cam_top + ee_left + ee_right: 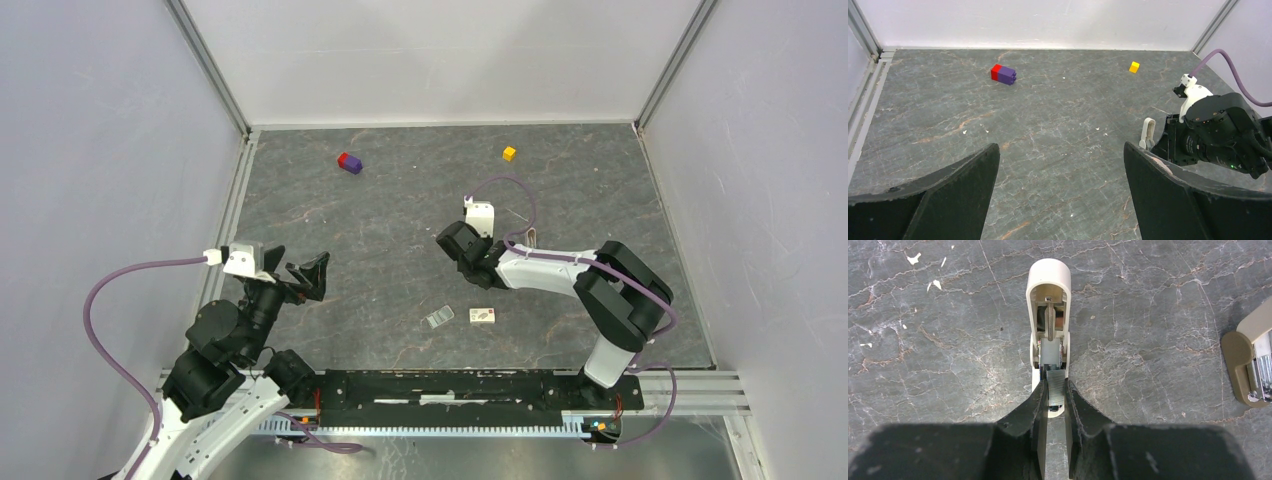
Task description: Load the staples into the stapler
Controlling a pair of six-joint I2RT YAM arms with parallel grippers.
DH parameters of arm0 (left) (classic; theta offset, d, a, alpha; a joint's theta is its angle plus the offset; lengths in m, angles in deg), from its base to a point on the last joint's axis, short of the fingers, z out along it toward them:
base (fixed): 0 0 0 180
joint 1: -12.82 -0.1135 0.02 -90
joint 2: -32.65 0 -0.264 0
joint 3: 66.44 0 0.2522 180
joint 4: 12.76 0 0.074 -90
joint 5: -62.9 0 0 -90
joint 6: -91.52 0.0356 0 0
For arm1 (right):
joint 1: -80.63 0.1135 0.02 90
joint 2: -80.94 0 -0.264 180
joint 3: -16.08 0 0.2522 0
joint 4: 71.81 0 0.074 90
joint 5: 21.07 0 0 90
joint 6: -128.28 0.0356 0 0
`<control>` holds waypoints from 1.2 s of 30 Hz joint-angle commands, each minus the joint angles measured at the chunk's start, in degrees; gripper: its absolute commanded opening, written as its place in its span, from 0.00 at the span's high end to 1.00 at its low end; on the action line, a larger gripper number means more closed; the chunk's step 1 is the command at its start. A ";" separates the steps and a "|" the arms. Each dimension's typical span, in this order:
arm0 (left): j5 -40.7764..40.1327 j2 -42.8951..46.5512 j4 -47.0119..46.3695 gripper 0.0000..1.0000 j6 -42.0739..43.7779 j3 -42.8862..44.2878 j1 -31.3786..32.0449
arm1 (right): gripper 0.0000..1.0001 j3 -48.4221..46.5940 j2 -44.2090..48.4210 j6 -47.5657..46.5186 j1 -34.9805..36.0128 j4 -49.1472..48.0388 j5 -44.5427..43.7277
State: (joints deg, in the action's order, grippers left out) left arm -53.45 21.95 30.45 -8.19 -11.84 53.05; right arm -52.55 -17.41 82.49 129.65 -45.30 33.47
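Note:
In the right wrist view the white stapler lies opened flat on the grey tabletop, its grey metal channel facing up. My right gripper is shut on a short grey strip of staples, which sits over the near end of that channel. From the left wrist view the stapler shows just left of the right gripper's black body. My left gripper is open and holds nothing, off to the left, well away from the stapler. In the top view the right gripper hides the stapler.
A tan stapler-like piece with metal inside lies right of the right gripper. A small box and a clear plastic piece lie near the front. A red-and-purple block and a yellow cube sit at the back.

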 commanded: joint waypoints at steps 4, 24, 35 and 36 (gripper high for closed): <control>0.86 0.42 -2.66 0.00 2.07 -0.46 -0.10 | 0.80 0.03 0.79 1.01 -0.25 -1.73 -0.58; 0.95 0.24 -2.72 0.00 2.07 -0.49 -0.15 | 0.81 -2.94 2.52 -0.17 -0.24 0.27 -1.94; 1.04 0.38 -2.66 0.00 2.07 -0.46 -0.15 | 0.81 -2.70 1.67 0.13 -0.18 0.12 -1.28; 1.04 0.37 -2.66 0.00 2.07 -0.42 -0.15 | 0.81 -2.60 1.64 0.26 -0.22 0.09 -1.13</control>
State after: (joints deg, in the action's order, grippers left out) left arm -53.38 21.95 30.43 -8.19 -11.84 53.05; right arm -53.62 -16.93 82.12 129.63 -45.03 33.14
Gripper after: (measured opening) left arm 0.996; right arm 0.198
